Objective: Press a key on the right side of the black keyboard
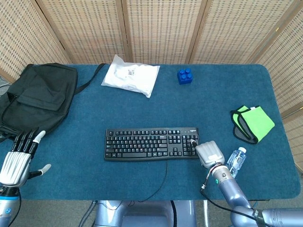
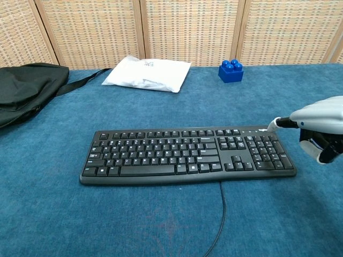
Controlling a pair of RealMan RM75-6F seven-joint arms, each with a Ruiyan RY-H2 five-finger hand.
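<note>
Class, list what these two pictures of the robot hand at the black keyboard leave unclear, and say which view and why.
- Which key the right robot hand touches: head view, its fingertip covers the key; chest view, contact on the black keyboard too small to judge.
- Key legends: too small in both views.
- Left robot hand: out of frame in the chest view.
- Water bottle: partly behind the right arm, head view.

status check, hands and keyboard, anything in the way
Right hand at the black keyboard's right end, fingertip over the numpad, contact unclear. Left hand open, idle at table's left edge. Water bottle beside the right hand, not blocking.
</note>
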